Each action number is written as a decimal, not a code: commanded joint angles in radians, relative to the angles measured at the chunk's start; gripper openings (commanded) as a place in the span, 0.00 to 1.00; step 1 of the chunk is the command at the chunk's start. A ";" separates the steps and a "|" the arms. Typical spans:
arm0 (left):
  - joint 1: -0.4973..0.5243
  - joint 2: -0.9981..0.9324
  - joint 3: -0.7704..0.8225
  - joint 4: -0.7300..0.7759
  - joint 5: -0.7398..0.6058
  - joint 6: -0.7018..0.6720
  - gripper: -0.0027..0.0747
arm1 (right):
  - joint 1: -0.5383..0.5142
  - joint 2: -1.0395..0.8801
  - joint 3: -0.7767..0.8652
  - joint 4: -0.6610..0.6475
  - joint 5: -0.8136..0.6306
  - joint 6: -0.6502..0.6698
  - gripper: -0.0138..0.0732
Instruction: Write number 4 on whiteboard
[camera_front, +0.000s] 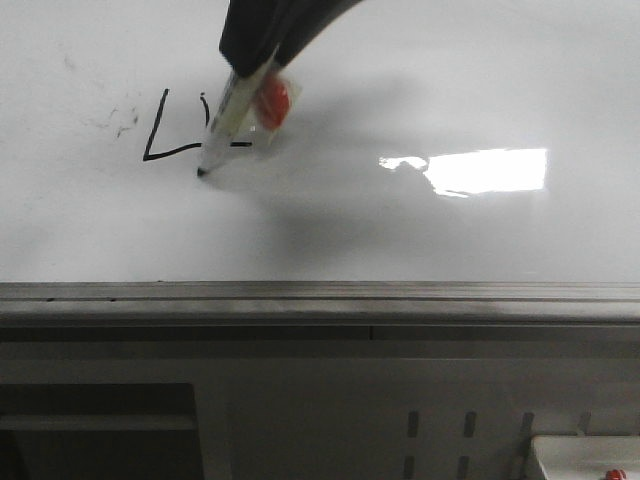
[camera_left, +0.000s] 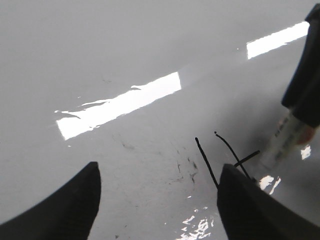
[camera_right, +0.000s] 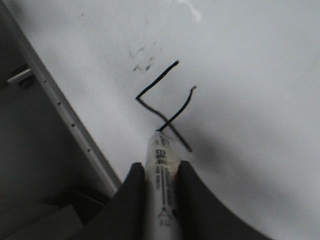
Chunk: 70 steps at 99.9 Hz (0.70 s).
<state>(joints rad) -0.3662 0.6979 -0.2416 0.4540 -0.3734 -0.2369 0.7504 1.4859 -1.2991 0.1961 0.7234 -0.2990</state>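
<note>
Right gripper (camera_right: 159, 177) clamps a marker (camera_front: 225, 118), tip on the whiteboard (camera_front: 420, 90) — the right wrist view alone shows the number 4 (camera_right: 165, 107) unobstructed. Left gripper (camera_left: 157, 197) hovers with jaws wide, holding nothing — grey rim (camera_front: 320, 292) lies well apart from the strokes.

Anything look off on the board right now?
Only faint grey smudges on the whiteboard beside the number 4, probably old ink. The right hand grips the marker with its tip on the board, and the strokes look clean.
</note>
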 joint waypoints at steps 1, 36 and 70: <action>0.004 -0.004 -0.028 -0.015 -0.076 -0.010 0.63 | 0.017 -0.030 0.016 0.008 -0.041 -0.001 0.11; -0.020 -0.004 -0.028 0.218 -0.189 -0.024 0.63 | 0.067 -0.081 -0.012 0.010 -0.011 -0.001 0.11; -0.165 0.147 -0.028 0.347 -0.247 -0.099 0.63 | 0.202 -0.084 -0.039 0.010 -0.018 -0.001 0.11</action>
<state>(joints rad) -0.5063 0.8092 -0.2416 0.8264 -0.5476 -0.3166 0.9345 1.4392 -1.3038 0.2012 0.7730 -0.2990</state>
